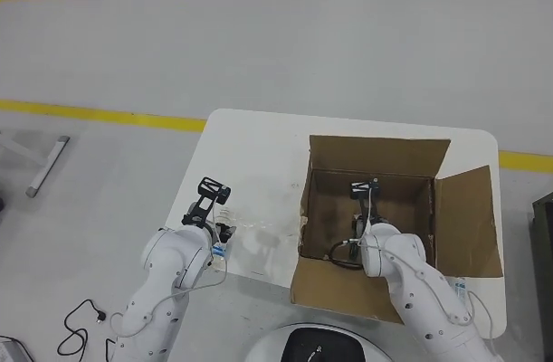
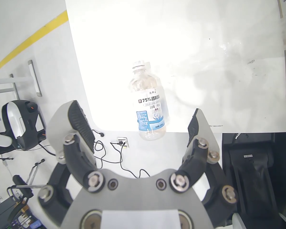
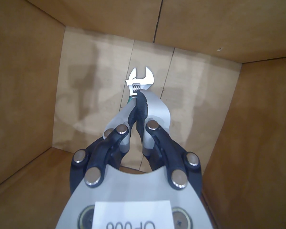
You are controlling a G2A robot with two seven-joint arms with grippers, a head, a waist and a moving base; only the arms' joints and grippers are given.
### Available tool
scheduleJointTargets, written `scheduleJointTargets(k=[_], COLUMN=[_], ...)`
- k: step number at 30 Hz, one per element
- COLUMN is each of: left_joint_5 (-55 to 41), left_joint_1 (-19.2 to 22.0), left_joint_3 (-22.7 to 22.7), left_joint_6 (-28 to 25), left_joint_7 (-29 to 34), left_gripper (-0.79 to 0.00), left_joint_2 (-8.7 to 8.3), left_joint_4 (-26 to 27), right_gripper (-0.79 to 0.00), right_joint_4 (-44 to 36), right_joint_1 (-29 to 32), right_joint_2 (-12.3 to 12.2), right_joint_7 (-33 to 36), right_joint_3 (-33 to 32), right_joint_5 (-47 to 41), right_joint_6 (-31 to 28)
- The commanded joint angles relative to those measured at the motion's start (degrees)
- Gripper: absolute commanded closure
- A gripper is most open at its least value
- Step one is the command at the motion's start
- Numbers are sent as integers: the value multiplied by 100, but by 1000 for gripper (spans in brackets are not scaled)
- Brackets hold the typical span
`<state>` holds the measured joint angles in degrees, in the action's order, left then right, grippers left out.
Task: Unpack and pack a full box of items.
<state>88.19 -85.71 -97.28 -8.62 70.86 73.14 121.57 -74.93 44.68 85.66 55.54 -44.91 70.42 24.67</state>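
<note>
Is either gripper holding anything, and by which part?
The right gripper is shut on nothing, above an adjustable wrench inside the box. The left gripper is open and holds nothing; a bottle lies beneath it.

right hand (image 3: 136,96) closed and empty over wrench (image 3: 140,80), inside box (image 3: 26,77)

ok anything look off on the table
The clear bottle lies on its side at the table's near edge, its base seeming to jut past it, beneath the open left gripper. It could roll off.
</note>
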Motion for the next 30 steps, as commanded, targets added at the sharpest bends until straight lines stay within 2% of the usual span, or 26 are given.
scheduleJointTargets(k=[1,3,7,16,21,25,30], left_joint_5=[0,0,0,0,0,0,0], left_joint_1=[0,0,0,0,0,0,0], left_joint_3=[0,0,0,0,0,0,0], left_joint_6=[0,0,0,0,0,0,0], left_joint_7=[0,0,0,0,0,0,0], left_gripper=[-785,-785,-785,-785,-785,-785,-785], left_joint_2=[0,0,0,0,0,0,0], left_joint_4=[0,0,0,0,0,0,0], right_gripper=[-99,-240,-302,-329,-369,-376,-348], right_joint_4=[58,190,479,917,1113,1235,1394], right_joint_1=[-57,-151,-320,-527,-565,-581,-594], right_joint_2=[43,90,193,361,430,479,547], right_joint_7=[118,242,382,650,698,662,600], right_joint_3=[19,41,122,267,268,240,239], right_joint_5=[-74,-93,-125,17,40,14,-9], right_joint_6=[65,134,212,253,233,178,121])
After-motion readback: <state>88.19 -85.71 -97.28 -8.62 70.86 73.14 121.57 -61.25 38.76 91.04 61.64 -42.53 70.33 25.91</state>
